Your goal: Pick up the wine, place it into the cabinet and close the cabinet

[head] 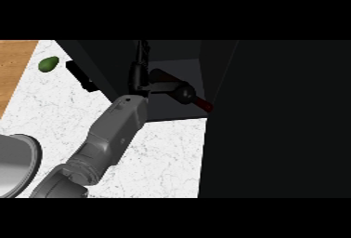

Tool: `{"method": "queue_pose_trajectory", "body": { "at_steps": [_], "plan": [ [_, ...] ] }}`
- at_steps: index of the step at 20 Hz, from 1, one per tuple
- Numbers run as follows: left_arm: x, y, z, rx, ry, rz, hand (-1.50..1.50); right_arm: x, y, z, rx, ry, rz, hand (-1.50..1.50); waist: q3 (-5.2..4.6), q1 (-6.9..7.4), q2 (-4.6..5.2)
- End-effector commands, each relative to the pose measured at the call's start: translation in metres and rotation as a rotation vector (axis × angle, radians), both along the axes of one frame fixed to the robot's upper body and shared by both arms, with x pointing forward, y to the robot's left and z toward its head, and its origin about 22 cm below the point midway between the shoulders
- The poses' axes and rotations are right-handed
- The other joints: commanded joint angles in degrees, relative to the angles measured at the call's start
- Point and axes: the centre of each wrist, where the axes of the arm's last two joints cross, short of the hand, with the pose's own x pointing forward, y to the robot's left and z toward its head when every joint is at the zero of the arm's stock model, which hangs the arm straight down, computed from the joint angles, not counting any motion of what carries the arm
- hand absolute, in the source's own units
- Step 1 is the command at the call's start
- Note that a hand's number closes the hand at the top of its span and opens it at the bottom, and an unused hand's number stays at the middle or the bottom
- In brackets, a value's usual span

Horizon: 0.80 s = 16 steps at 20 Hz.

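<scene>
Inside the dark cabinet (pixel 168 110), just past its front edge, you have the wine bottle (pixel 186 93). It lies tilted, its red-capped neck pointing toward the tall black panel (pixel 274 116) on the right, which I take to be the open door. Your left hand (pixel 140 76) reaches in from the counter (pixel 165 158), and its fingers (pixel 165 87) appear curled across the bottle's body, so read it as holding the wine (black on near-black, so the outline is hard to trace). The right hand does not show.

Watch the release. The bottle is round and smooth, and it sits tipped close to the shelf's edge. If you let go like this, it could roll out toward the counter. The neck is also near the right side wall, so a sideways pull of the wrist could knock it. When you close the door, a bottle that juts out would block it.

As for surfaces, the cabinet is matte, flat and boxy, and the counter is white speckled stone. A wooden strip (pixel 14 60) runs along the far left, with a small glossy green fruit (pixel 48 64) beside it. A rounded grey metal bowl (pixel 14 165) sits at the left edge, close beside your arm.
</scene>
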Motion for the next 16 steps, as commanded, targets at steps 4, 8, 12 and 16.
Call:
{"method": "queue_pose_trajectory", "body": {
  "at_steps": [4, 8, 12, 16],
  "plan": [
    [-0.012, 0.012, -0.023, -0.105, 0.027, -0.002, -1.50, -0.012, -0.005, 0.002, 0.012, -0.013, 0.018, -1.50, 0.06, 1.12, -0.63],
    [-0.008, 0.008, -0.015, -0.138, 0.025, -0.001, -1.50, -0.013, -0.003, 0.001, 0.019, -0.013, 0.035, -1.50, 0.07, -0.15, -0.82],
    [-0.015, 0.012, -0.026, -0.143, 0.036, -0.012, -1.50, -0.019, -0.003, 0.010, 0.002, -0.003, -0.002, -1.50, 0.05, 1.20, -1.31],
    [-0.018, 0.007, -0.024, -0.135, 0.042, -0.013, -1.50, -0.012, -0.006, 0.012, 0.025, -0.008, 0.009, -1.50, 0.09, 1.35, -1.48]
  ]
}}
